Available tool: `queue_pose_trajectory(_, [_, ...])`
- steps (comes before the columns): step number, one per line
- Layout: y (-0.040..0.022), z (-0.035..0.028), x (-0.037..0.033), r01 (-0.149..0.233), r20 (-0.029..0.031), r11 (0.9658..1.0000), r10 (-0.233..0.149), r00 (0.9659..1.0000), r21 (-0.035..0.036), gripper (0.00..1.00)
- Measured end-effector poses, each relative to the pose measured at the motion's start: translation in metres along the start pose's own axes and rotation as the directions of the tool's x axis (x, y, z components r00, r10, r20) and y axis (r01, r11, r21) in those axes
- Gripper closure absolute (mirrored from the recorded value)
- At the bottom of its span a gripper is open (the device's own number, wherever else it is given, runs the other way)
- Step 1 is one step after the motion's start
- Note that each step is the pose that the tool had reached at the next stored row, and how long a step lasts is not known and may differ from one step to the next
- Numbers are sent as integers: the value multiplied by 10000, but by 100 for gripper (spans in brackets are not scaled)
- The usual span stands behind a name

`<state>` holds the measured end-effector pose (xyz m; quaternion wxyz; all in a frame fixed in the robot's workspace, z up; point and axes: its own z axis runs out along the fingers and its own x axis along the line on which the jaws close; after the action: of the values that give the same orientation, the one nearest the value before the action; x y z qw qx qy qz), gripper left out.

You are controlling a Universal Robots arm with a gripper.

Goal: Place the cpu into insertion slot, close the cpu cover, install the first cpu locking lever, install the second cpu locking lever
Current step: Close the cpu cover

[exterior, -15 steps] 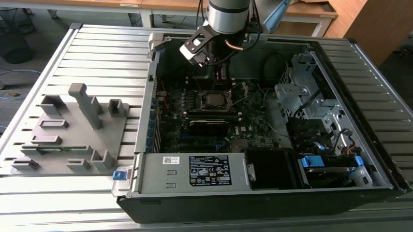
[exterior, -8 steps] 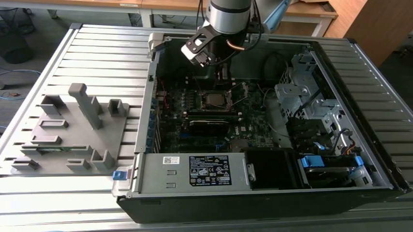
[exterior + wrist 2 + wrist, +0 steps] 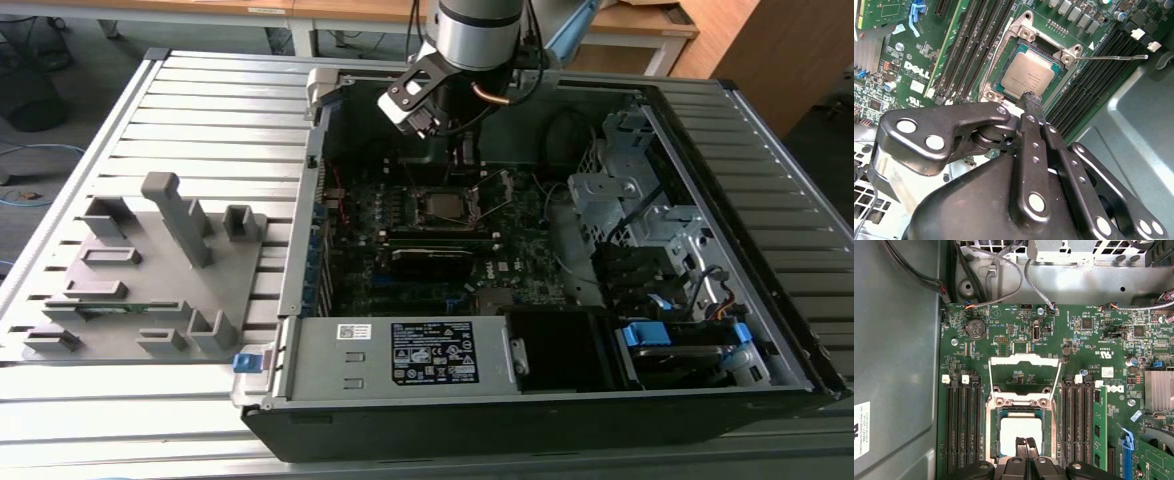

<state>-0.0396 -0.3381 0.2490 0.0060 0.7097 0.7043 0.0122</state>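
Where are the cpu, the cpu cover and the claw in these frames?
cpu (image 3: 1027,75): second wrist view, middle of its silver-grey top.
cpu cover (image 3: 1024,359): first wrist view, end bar of the open silver frame.
claw (image 3: 1026,444): first wrist view, midway between its two fingertips.

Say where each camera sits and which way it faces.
Exterior view: off the arm, high, looking down into the open computer case; arm and hand show.
First wrist view: on the wrist, facing straight down at the motherboard; hand shows.
Second wrist view: on the wrist, looking obliquely past the hand.
Shared: both wrist views show the cpu in the insertion slot.
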Motion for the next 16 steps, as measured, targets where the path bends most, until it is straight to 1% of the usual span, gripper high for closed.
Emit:
queue_pose_trajectory(7, [10, 0, 0, 3, -1, 10000, -3, 10000, 0, 89])
queue_pose_trajectory(16, [65, 2, 0, 1, 0, 10000, -1, 10000, 0, 89])
